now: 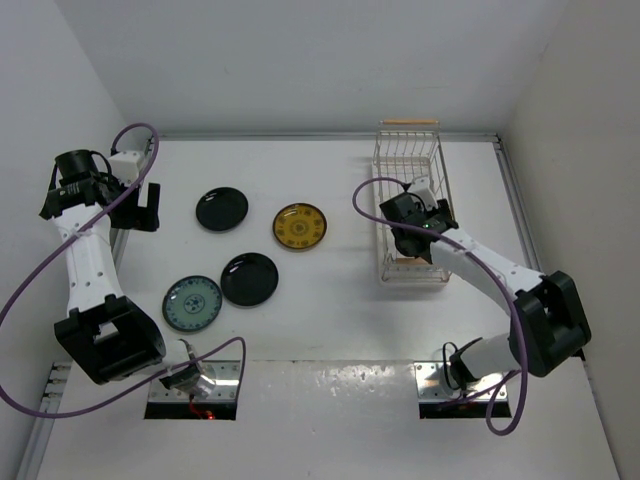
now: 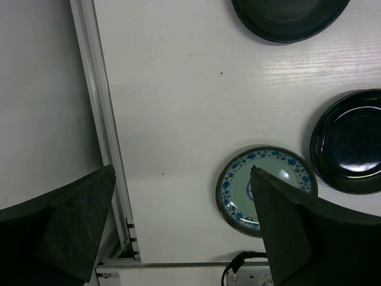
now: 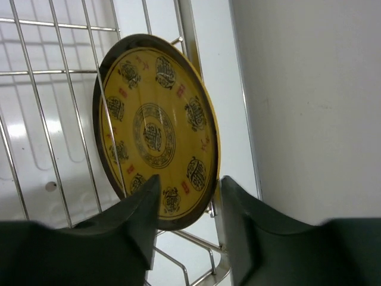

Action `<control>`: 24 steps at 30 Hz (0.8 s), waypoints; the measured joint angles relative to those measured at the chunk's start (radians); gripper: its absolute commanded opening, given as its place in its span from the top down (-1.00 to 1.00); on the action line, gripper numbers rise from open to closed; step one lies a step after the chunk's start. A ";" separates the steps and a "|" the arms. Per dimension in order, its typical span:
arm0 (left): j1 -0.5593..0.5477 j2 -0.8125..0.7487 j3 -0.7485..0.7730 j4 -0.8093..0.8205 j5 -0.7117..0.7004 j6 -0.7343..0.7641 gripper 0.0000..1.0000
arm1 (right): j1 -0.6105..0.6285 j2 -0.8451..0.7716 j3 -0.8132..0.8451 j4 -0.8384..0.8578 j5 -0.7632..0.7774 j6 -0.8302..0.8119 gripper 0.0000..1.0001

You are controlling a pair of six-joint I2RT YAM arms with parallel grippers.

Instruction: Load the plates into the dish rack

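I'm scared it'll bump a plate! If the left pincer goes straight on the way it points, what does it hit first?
Probably just bare table. The left pincer points down at it, open, and the teal plate sits off to one side. Depth is hard to judge.

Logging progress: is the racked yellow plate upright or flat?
Upright: mustard yellow patterned plate stands on edge in the white wire rack.

You have a white table (image 1: 330, 320). On its left half lie four plates: a black plate (image 1: 221, 209) far, a yellow plate (image 1: 300, 226) right of it, a second black plate (image 1: 249, 279) nearer, just beside a teal plate (image 1: 193, 302). The dish rack (image 1: 408, 150) stands far right.
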 measured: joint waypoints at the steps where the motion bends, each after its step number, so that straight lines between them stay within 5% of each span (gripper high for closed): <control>1: 0.000 0.002 0.000 0.000 0.000 0.000 -1.00 | -0.003 -0.009 0.002 0.001 -0.003 -0.009 -0.11; 6: 0.000 0.009 0.000 0.000 0.000 0.000 -1.00 | -0.006 -0.038 0.050 -0.003 -0.020 -0.066 -0.58; 11: 0.000 0.009 0.000 0.000 0.000 0.000 -1.00 | 0.002 -0.053 0.170 -0.016 -0.066 -0.117 -0.77; 16: 0.000 0.010 0.000 0.000 0.004 0.000 -1.00 | 0.032 -0.069 0.316 -0.027 -0.271 -0.131 -0.80; 19: -0.002 0.013 0.000 0.000 0.016 -0.004 -1.00 | 0.039 -0.045 0.370 -0.006 -0.525 -0.081 -0.77; 24: -0.021 0.013 -0.030 0.008 0.019 -0.006 -0.86 | 0.055 0.180 0.426 0.098 -0.826 0.069 -0.60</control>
